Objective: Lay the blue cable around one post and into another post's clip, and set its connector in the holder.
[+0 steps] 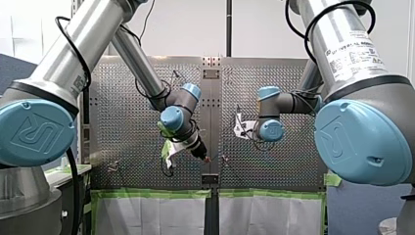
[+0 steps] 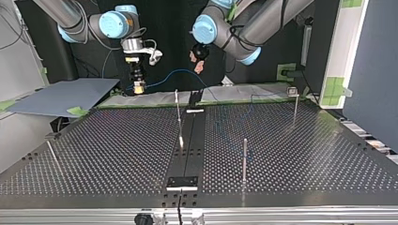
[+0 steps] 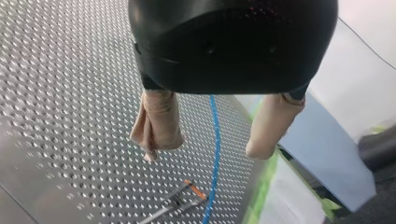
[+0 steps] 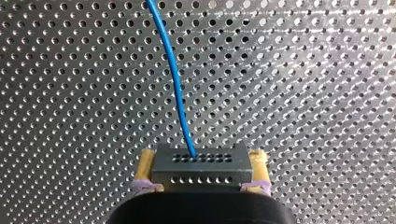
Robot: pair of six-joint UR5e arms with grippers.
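In the right wrist view my right gripper is shut with yellow pads on a grey perforated metal connector. The blue cable leaves the connector and runs ahead over the perforated table. In the top view my right gripper hangs at the far left edge of the table, and the blue cable arcs from it toward my left gripper. My left gripper stands open with beige pads. The cable passes below the gap toward an orange-tipped post.
Thin metal posts stand on the table: one with a clip near the middle, one nearer the camera, one at the right, a leaning one at the left. A black plate sits at the near edge.
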